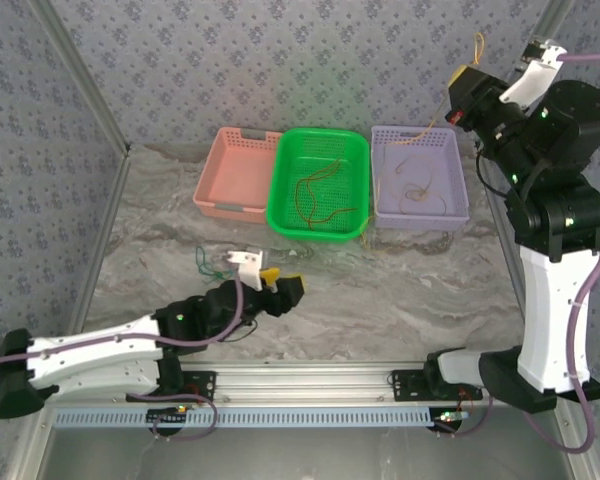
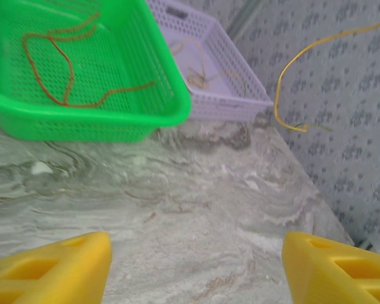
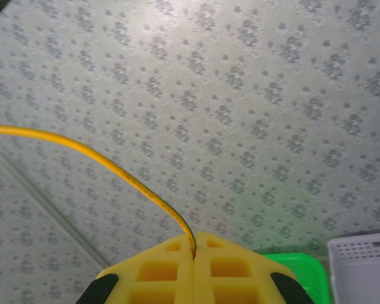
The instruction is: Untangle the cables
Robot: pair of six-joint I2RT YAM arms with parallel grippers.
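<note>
Right hand [image 3: 194, 250] clamped on yellow cable [image 3: 114, 168], raised at 1 o'clock near lilac basket [image 1: 422, 218] | left hand [image 2: 196, 266] apart, low at 7 o'clock | risk: dangling tail could snag basket rim, or wire slip the pinch.

Left basket [image 1: 238, 170], middle basket [image 1: 315, 232] and right basket [image 1: 420, 216] are ranged abreast at twelve o'clock; cables [image 1: 302, 195] are laid in the latter two.

Left jaws apart, low; right jaws clamped, raised.
</note>
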